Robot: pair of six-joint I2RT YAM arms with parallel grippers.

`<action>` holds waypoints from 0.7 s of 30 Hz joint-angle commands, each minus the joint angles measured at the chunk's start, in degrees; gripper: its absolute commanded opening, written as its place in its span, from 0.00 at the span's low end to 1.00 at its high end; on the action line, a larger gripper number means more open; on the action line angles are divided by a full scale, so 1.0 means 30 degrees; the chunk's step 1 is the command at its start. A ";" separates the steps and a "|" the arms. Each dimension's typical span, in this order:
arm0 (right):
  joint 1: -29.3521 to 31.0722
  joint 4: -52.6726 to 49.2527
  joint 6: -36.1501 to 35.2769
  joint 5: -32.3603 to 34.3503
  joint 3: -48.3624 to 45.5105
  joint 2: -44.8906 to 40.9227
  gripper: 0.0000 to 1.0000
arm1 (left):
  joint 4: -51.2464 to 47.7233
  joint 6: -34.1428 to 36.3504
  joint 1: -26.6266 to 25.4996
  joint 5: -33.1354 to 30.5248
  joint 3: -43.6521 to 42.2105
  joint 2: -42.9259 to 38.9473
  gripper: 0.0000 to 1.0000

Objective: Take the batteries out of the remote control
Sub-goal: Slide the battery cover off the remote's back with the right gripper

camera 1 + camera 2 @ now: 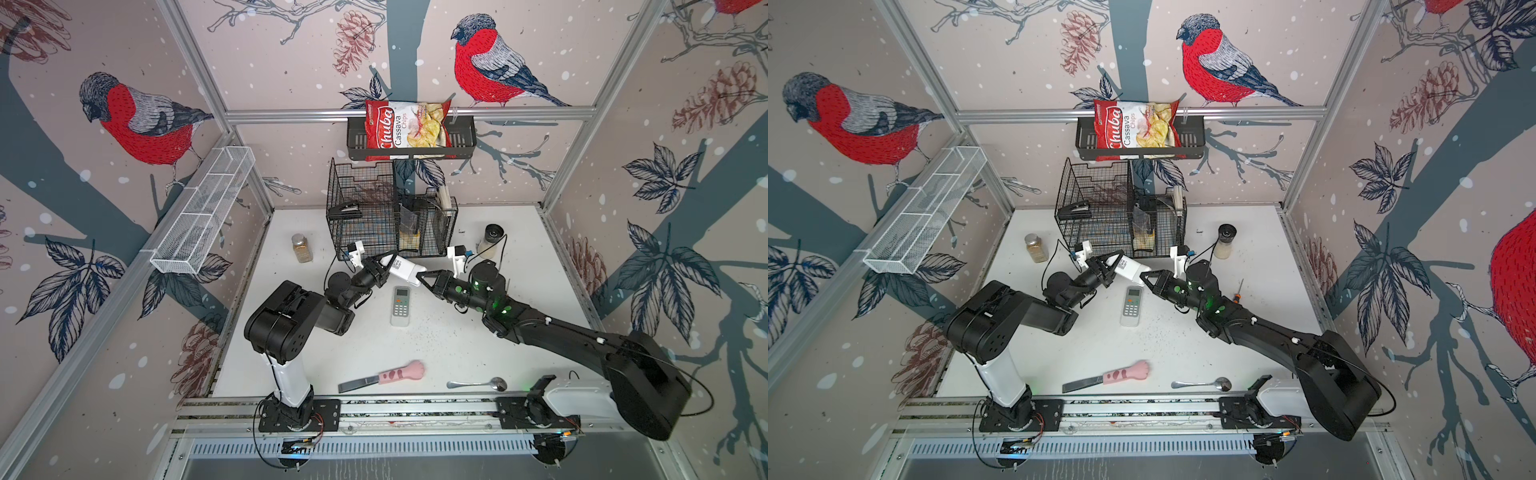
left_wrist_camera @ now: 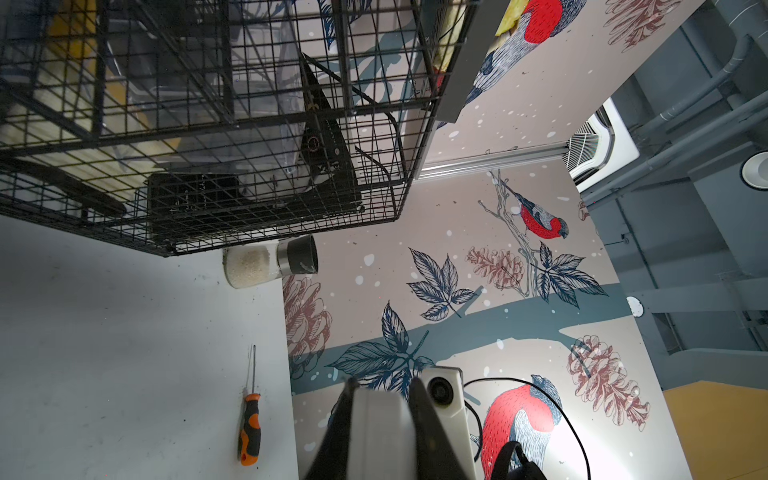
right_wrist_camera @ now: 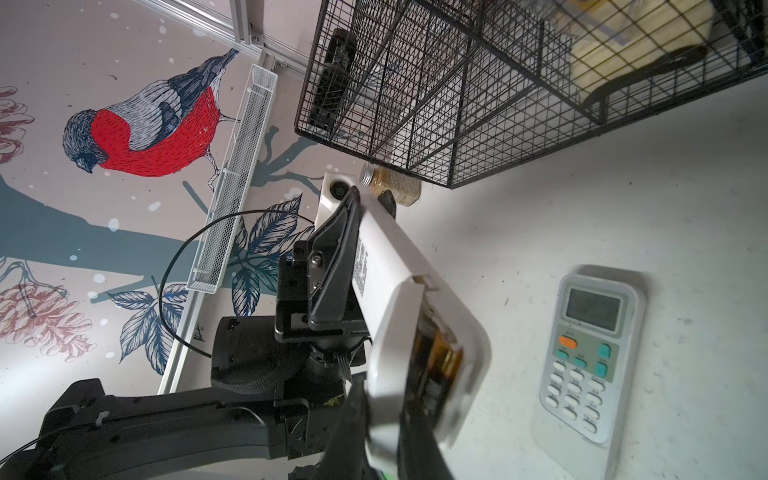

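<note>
A white remote control (image 1: pixel 405 268) (image 1: pixel 1130 268) hangs above the table, back side towards the right wrist camera. My left gripper (image 1: pixel 388 262) (image 2: pixel 382 395) is shut on its far end. At the near end the white battery cover (image 3: pixel 390 332) stands lifted off the body. Under it, dark batteries (image 3: pixel 436 361) with a gold band show in the compartment. My right gripper (image 1: pixel 419 276) (image 3: pixel 384 411) is shut on the cover's edge, one finger outside it and one finger (image 3: pixel 415 449) reaching into the compartment.
A second white remote (image 1: pixel 401 305) (image 3: pixel 590 353) lies face up just below the grippers. The black wire basket (image 1: pixel 374 216) stands right behind them. An orange-handled screwdriver (image 1: pixel 1239 293) (image 2: pixel 249 428), a salt grinder (image 1: pixel 491 241), a spice jar (image 1: pixel 302 248), a pink-handled knife (image 1: pixel 386 376) and a spoon (image 1: pixel 478 384) lie around.
</note>
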 commanded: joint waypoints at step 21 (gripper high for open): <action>-0.0072 0.0205 -0.0461 -0.0044 0.0067 -0.0209 0.10 | 0.2558 0.0095 0.0083 0.0235 -0.0088 -0.0305 0.00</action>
